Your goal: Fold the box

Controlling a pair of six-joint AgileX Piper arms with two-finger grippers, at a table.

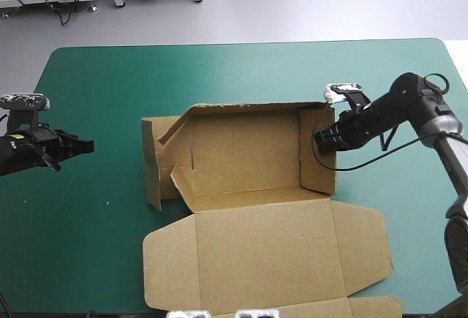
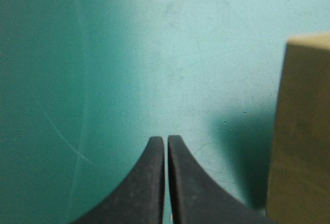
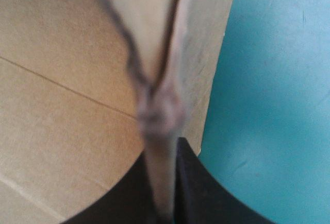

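On the teal-green surface (image 1: 88, 84) the box (image 1: 248, 161) is half folded, lid (image 1: 263, 252) flat, a wall (image 1: 314, 175) gripped by right fingers (image 3: 196, 188), left fingers (image 2: 144, 183) closed

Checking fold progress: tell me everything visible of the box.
The box, cut brown board, lies mid-table on the teal-green cover: an open tray with far wall and right wall raised, the left wall's flaps loose and askew, the lid flat toward the near edge. The right gripper is shut on the right wall.
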